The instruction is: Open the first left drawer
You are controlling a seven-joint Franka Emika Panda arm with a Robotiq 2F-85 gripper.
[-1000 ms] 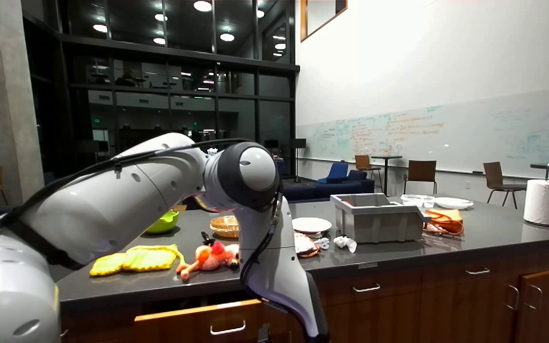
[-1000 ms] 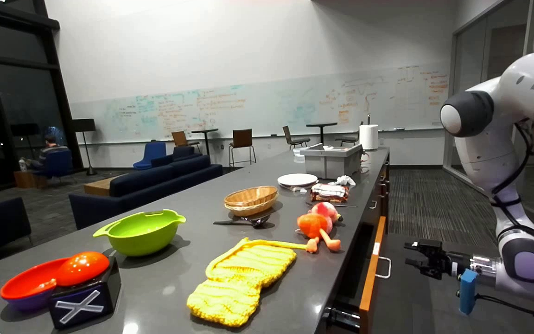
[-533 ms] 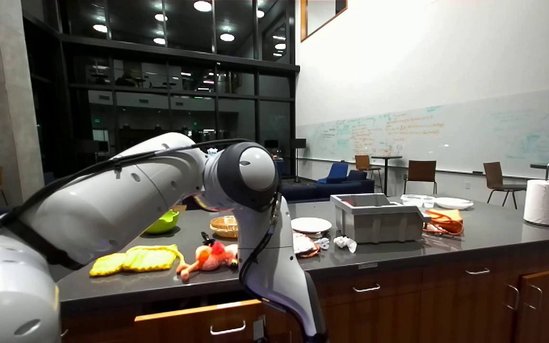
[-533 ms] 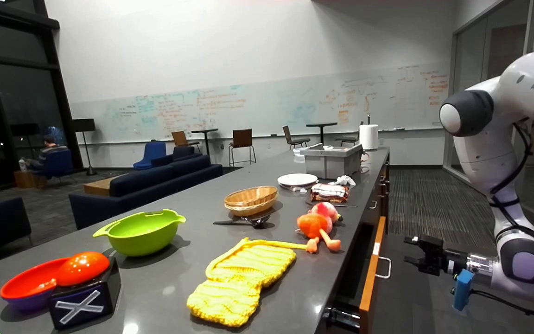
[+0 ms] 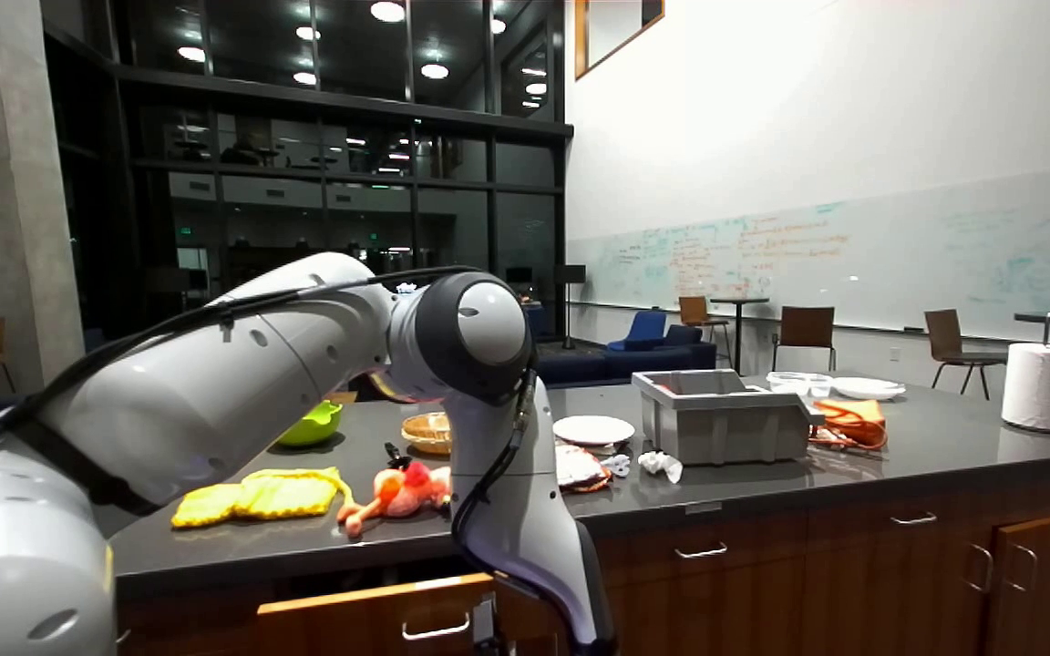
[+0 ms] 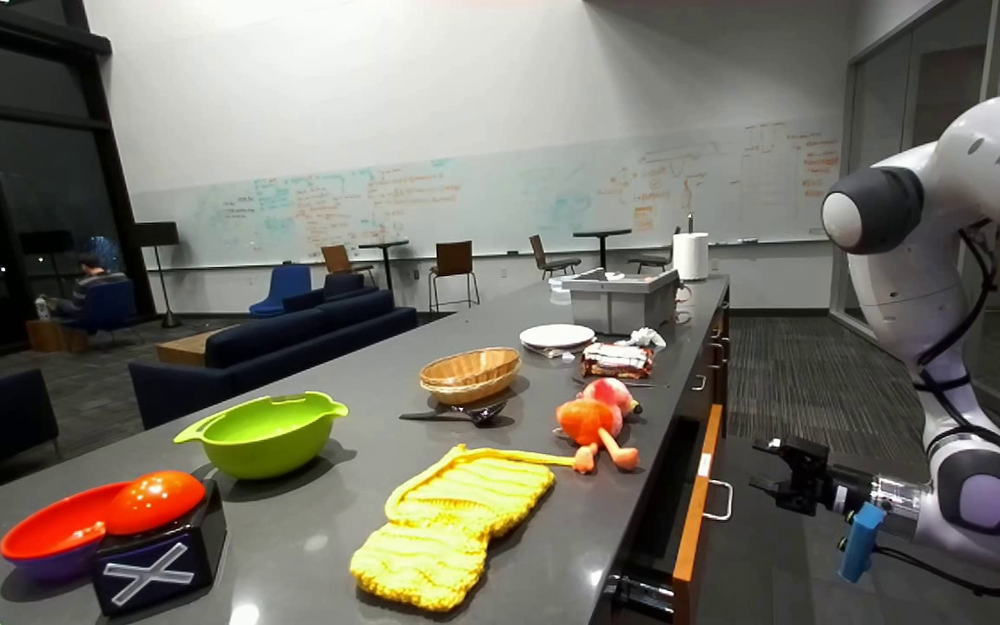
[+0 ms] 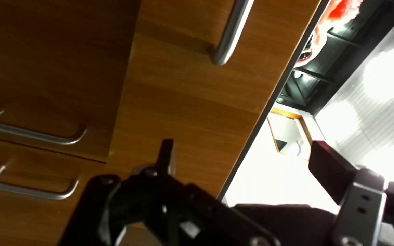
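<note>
1. Well, the counter (image 6: 292,555) sits above the work, so the arm (image 5: 233,383) is best worked low and out in front of its edge.
2. The first left drawer (image 5: 334,633) stands part-way out beneath it, a dark gap showing behind its front; the opening looks far from done.
3. The gripper (image 6: 759,464) has its jaws spread wide with nothing between them, outside the drawer. The step in hand seems to be lining the open jaws up with the handle for a further pull: go carefully, since any inward nudge could push the drawer shut.
4. The handle (image 7: 233,30) is free, near the gripper; for a further pull, get both jaws around its bar before closing.
5. The fingertips (image 7: 330,169) seem clear of the drawer, though no view shows that gap squarely, so start gently.
</note>
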